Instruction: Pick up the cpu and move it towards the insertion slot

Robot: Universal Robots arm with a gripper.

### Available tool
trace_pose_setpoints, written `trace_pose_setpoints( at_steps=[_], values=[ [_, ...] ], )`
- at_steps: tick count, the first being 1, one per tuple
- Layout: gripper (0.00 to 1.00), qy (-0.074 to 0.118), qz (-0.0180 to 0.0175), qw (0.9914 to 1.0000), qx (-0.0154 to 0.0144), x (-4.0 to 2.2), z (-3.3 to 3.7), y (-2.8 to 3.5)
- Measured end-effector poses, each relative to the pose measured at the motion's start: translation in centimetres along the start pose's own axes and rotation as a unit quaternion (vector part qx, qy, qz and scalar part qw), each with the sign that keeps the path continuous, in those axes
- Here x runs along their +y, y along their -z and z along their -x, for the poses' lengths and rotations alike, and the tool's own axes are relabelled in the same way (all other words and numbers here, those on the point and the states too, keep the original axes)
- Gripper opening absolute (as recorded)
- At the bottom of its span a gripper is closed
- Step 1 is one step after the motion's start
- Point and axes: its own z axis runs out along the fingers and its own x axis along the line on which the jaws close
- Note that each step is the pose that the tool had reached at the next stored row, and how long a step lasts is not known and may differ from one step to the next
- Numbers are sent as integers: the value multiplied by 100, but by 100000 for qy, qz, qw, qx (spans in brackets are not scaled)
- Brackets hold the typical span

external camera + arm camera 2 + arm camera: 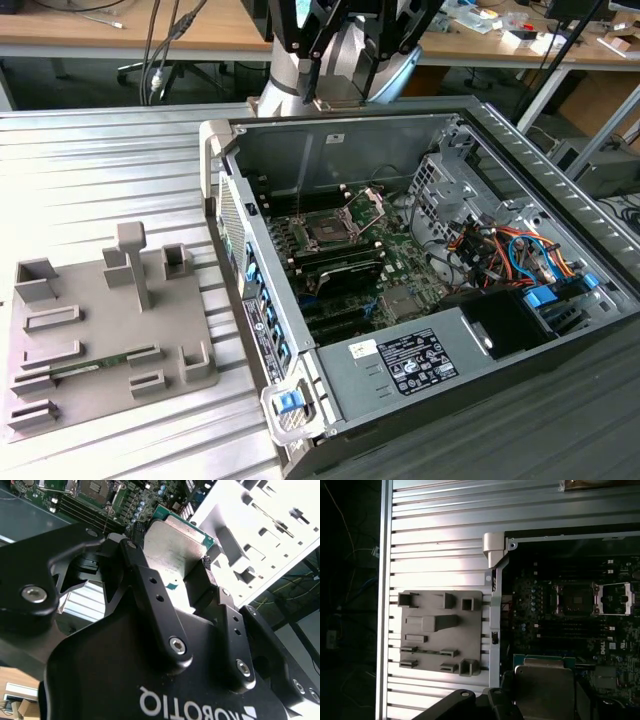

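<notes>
Much of the gripper (172, 562) is cut off in the second wrist view, where two black fingers (150, 587) are seen closed on the edges of the cpu (172, 540), one on each side, so the chip is held between them. In the first wrist view the cpu (545, 685) is partly cut by the picture's edge, with the fingers dark and hard to make out around it. One cpu is counted, held up in the air above the open computer case (560, 180), well apart from the one insertion slot (328, 232), which is seen on the green board with its silver bracket (366, 207) tipped open. In the first wrist view the insertion slot (576, 599) is seen beyond the chip. One grey holder block (105, 335) is seen on the ribbed metal table (90, 170), beside the case, with a thin green memory stick (85, 367) resting in it. Wooden desks (110, 30) are seen behind, in the exterior view
</notes>
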Motion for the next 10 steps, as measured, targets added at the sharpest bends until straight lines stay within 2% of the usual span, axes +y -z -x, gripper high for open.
trace_pose_setpoints(
  at_steps=[2,10],
  values=[
    [55,0,2,100000,-1,-2,68,-2],
    [55,-2,2,100000,24,-6,237,-31]
  ],
)
